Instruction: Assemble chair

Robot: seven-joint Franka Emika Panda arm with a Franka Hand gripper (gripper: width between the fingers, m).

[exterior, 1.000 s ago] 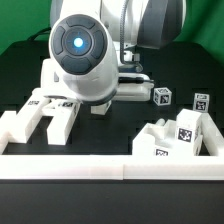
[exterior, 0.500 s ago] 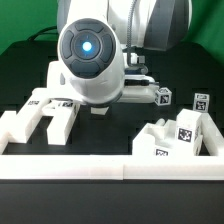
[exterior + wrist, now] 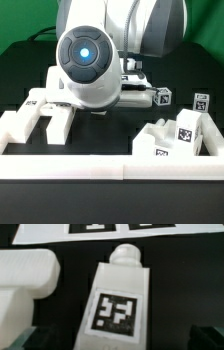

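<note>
In the wrist view a long white chair piece (image 3: pixel 118 303) with a rounded peg end and a square tag lies on the black table. My gripper (image 3: pixel 125 340) is open and straddles its near end. The dark fingertips (image 3: pixel 42 340) stand clear of it on both sides. A larger white chair block (image 3: pixel 25 272) lies beside it. In the exterior view the arm's body hides the gripper and this piece. More chair pieces show there: a chunky forked part (image 3: pixel 40 115) on the exterior view's left, a tagged block (image 3: pixel 175 135) on its right, and two small tagged pieces (image 3: pixel 162 97) at the back.
The marker board (image 3: pixel 100 231) lies just beyond the peg end of the long piece. A long low white border rail (image 3: pixel 110 165) runs along the front of the table. The arm's wrist housing (image 3: pixel 85 65) blocks the middle of the exterior view.
The arm's wrist housing has shifted slightly toward the exterior view's right and sunk a little lower. The forked chair part has shifted slightly toward the exterior view's left.
</note>
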